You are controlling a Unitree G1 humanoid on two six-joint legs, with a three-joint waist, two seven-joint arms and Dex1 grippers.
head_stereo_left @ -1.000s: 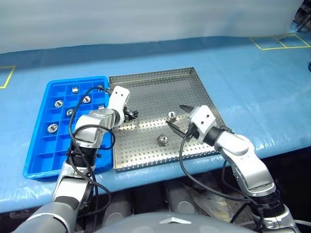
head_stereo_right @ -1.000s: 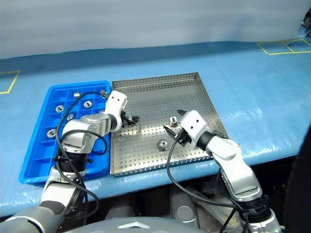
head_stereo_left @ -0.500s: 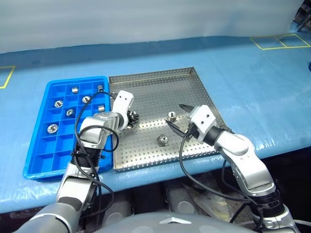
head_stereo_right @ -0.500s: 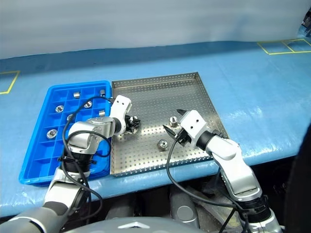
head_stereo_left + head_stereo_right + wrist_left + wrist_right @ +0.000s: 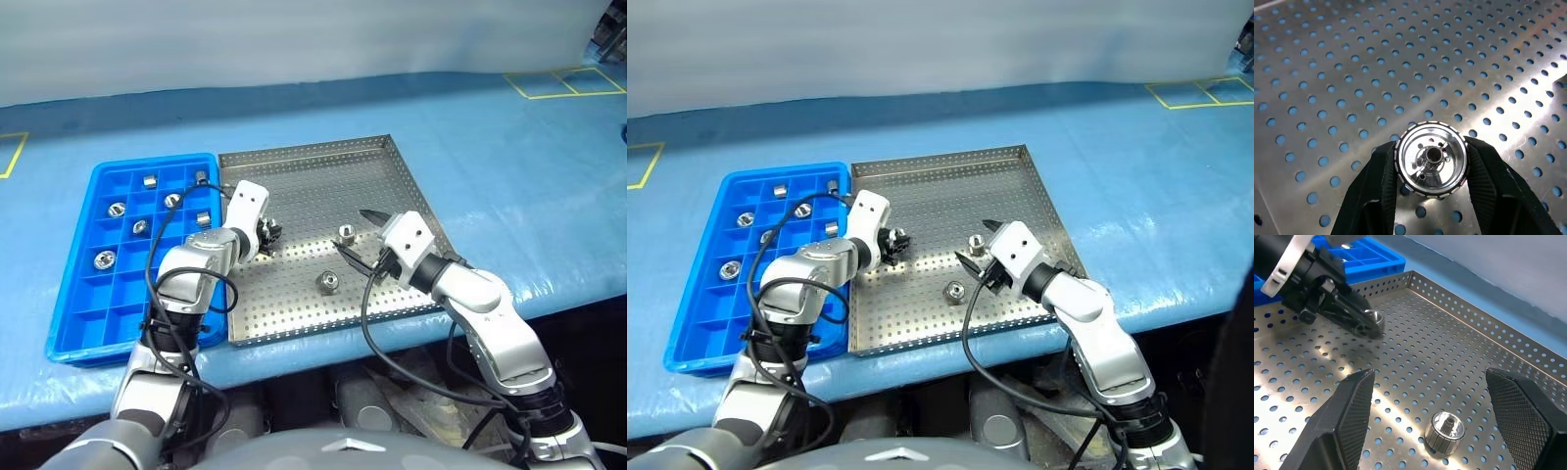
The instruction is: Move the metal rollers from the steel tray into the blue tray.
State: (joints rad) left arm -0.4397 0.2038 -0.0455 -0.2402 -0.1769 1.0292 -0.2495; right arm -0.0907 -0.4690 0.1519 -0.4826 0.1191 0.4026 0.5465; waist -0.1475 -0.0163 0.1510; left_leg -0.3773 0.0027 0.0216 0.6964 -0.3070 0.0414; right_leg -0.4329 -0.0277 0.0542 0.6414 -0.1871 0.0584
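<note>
left tool [image 5: 1431,169] gripping one metal roller [image 5: 1431,159] above the steel tray [image 5: 323,171]

the left tool's two black fingers [image 5: 1374,188] are pinching the roller by its sides, its dark centre hole facing the wrist camera, and it is hanging over the perforated floor at the tray's left part, near the blue tray [image 5: 83,313]; whether it is clear of the floor is hard to tell. the right tool [image 5: 358,235] is standing wide with nothing between its fingers, low over the tray's right half. one loose roller [image 5: 346,234] is sitting upright just beside it, between its spread fingers in the right wrist view, and another [image 5: 327,282] is lying nearer the tray's front edge. several rollers, such as one [image 5: 105,259], are sitting in separate compartments of the blue tray, which is lying along the steel tray's left side on the blue-covered bench [image 5: 509,166].
</note>
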